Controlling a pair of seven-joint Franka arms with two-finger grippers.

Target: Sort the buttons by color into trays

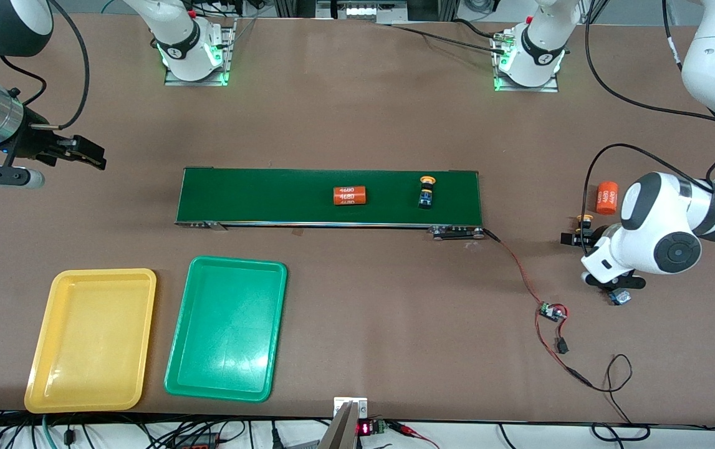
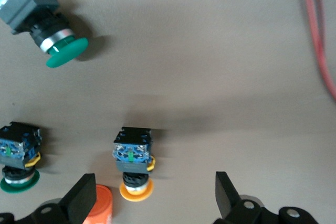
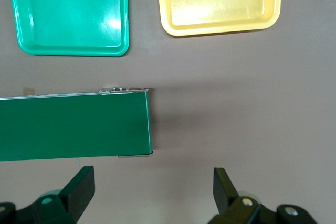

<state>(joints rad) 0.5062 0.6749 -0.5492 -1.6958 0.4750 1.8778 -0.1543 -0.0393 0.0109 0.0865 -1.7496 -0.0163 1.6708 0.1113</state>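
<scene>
One yellow button (image 1: 426, 190) lies on the dark-green conveyor belt (image 1: 257, 196), toward the left arm's end. A second yellow button (image 2: 134, 161) and two green buttons (image 2: 44, 24) (image 2: 20, 158) lie on the table past that end of the belt. My left gripper (image 2: 155, 198) is open and hovers over the second yellow button; in the front view (image 1: 578, 240) the arm hides most of it. My right gripper (image 1: 92, 156) (image 3: 152, 192) is open and empty, waiting over bare table off the belt's other end. The yellow tray (image 1: 92, 340) and the green tray (image 1: 227, 328) are empty.
An orange cylinder (image 1: 350, 195) lies mid-belt. Another orange cylinder (image 1: 606, 197) (image 2: 100, 205) lies beside the buttons, next to one left finger. A red-and-black wire (image 1: 519, 268) runs from the belt to a small circuit board (image 1: 550, 310).
</scene>
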